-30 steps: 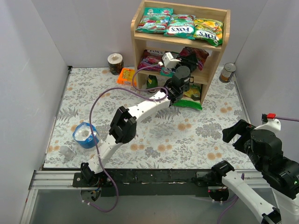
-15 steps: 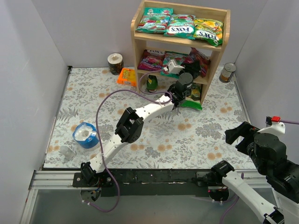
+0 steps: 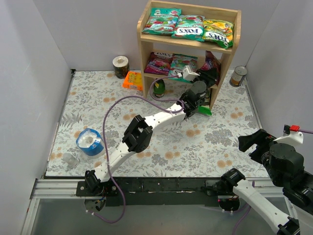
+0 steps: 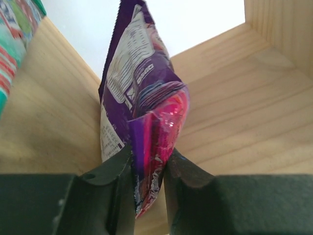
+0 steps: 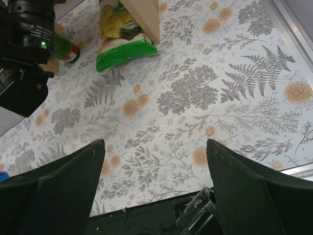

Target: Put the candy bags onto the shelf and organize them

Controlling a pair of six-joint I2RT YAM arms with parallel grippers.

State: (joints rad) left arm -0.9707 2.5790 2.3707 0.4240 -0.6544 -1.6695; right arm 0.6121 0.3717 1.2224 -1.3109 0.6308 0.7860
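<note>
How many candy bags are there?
6. On the shelf's top level: two teal bags and a yellow-green bag. Below lie a purple bag and a teal bag; the left jaws hold a second purple bag at the right end. More may be hidden.

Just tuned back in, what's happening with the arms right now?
The left gripper is shut on a purple-magenta candy bag, holding it upright at the right end of the shelf's lower tier. Three bags lie on the top tier and two other bags on the lower one. The right gripper hangs open over the table, holding nothing.
</note>
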